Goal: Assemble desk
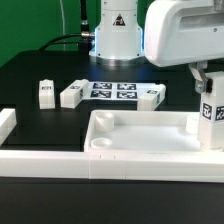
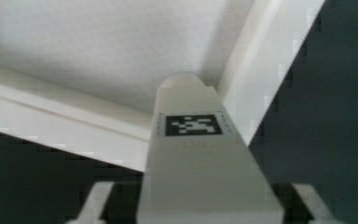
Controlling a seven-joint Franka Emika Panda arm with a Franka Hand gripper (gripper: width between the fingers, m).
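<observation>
Step in hand, by my read: getting a leg into the desk top [image 1: 140,135]. The pincer [image 1: 204,90] is clamped on a white leg [image 1: 207,118], held upright at the desk top's end on the exterior view's right, tag facing out. The wrist view agrees: the leg runs straight out between the two fingers [image 2: 101,203], with the desk top's rim and floor beyond it. I can't tell if the leg's lower end is in the corner socket or just above it, because the wall hides it. The next move likely calls for lining the leg's end up with that round socket, pressing down and twisting it home without shoving the desk top, which sits on the tabletop [image 1: 45,125] just behind the border rail [image 1: 50,158]. Arm pose: wrist above the desk top's end, hand pointing straight down. Three spare legs [image 1: 72,94] lie behind the desk top, beside the marker board [image 1: 112,90].
</observation>
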